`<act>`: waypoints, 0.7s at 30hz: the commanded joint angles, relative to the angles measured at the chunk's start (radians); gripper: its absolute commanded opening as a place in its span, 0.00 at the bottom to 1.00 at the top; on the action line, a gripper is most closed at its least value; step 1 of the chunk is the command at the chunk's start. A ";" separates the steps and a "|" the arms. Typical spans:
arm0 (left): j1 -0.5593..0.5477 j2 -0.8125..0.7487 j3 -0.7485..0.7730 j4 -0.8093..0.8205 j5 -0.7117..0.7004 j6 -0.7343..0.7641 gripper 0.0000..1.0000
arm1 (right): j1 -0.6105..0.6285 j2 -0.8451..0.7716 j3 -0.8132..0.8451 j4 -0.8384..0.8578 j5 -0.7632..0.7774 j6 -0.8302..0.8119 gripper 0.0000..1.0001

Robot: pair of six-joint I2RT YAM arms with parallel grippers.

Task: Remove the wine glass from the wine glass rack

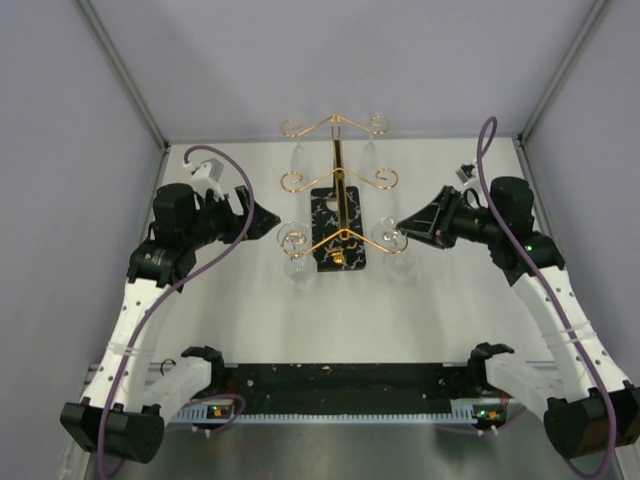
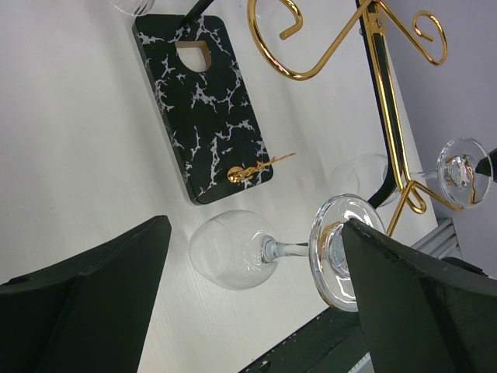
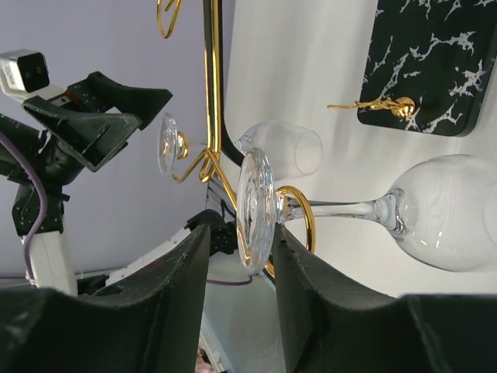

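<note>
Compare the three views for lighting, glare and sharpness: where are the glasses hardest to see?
Top view: flat, even light; the glasses nearly vanish against the white table. Left wrist: sharp, with bright glints on the glass foot and the gold rack. Right wrist: the near fingers are dark and featureless, yet the glass bowl stands out clearly.
</note>
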 commanded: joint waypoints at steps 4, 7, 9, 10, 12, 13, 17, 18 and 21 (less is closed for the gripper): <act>0.004 -0.012 -0.012 0.051 0.020 0.005 0.98 | 0.029 0.007 -0.036 0.098 -0.036 0.018 0.37; 0.004 -0.009 -0.012 0.051 0.023 0.005 0.98 | 0.034 0.010 -0.057 0.120 -0.042 0.025 0.37; 0.004 -0.007 -0.011 0.051 0.023 0.005 0.98 | 0.035 0.013 -0.066 0.132 -0.041 0.030 0.36; 0.004 -0.007 -0.011 0.051 0.023 0.005 0.98 | 0.034 0.015 -0.068 0.133 -0.041 0.035 0.32; 0.004 -0.007 -0.011 0.051 0.022 0.005 0.98 | 0.035 0.016 -0.071 0.138 -0.041 0.035 0.24; 0.004 -0.007 -0.009 0.050 0.022 0.005 0.98 | 0.034 0.016 -0.071 0.138 -0.041 0.035 0.21; 0.004 -0.007 -0.008 0.048 0.019 0.005 0.98 | 0.034 0.015 -0.071 0.135 -0.037 0.033 0.00; 0.004 -0.004 -0.008 0.048 0.017 0.005 0.98 | 0.035 0.013 -0.071 0.133 -0.033 0.033 0.00; 0.004 -0.004 -0.006 0.045 0.020 0.005 0.98 | 0.035 0.007 -0.071 0.127 -0.024 0.035 0.00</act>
